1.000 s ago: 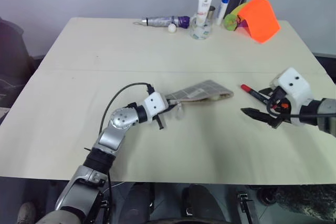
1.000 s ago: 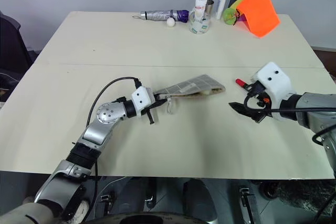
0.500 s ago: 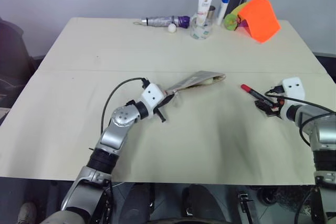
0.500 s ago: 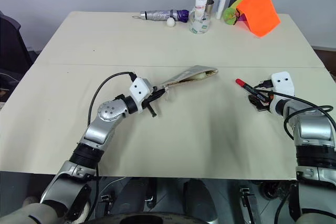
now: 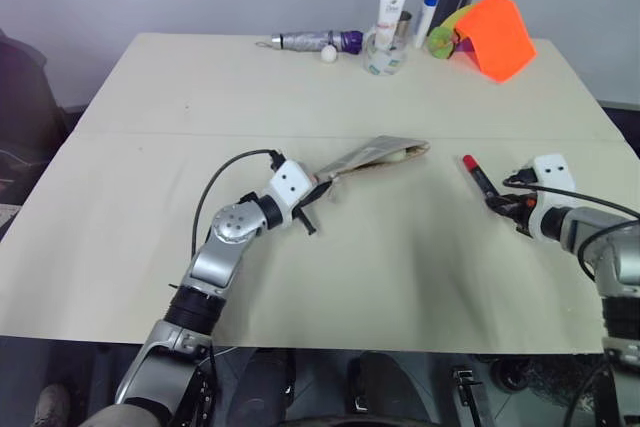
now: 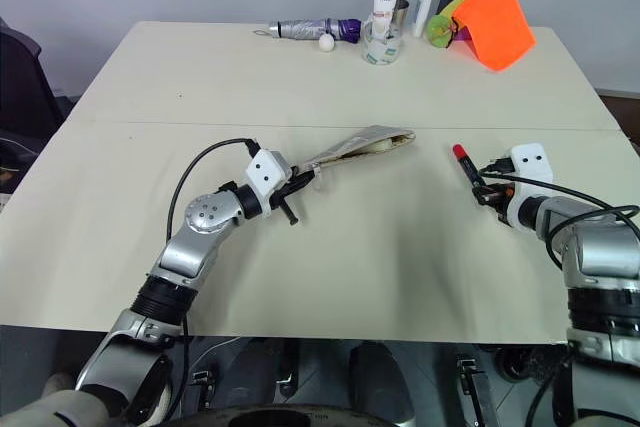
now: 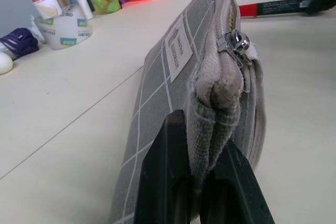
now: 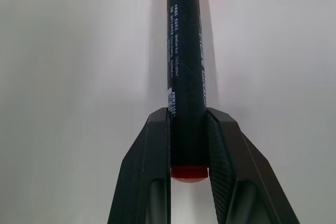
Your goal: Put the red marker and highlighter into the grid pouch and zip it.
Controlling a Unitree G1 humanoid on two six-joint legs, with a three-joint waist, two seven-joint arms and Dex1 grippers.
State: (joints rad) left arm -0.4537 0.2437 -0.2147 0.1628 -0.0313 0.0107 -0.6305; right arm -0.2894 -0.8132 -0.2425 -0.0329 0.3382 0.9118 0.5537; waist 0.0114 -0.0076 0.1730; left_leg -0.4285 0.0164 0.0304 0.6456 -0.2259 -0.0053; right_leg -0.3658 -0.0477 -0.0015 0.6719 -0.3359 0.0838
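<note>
Left gripper, near centre: fingers clamped on one end of the grid pouch, which stands on edge, zipper side up, stretching right and away over the table. White label visible on its side. Something pale shows at the pouch's far end; cannot tell what.

Right gripper, near right: fingers pinched narrow on the red marker at its red tail end; the capped end points far-left toward the pouch, well apart from it.

Far edge: white tube, blue-capped tube, orange object.
</note>
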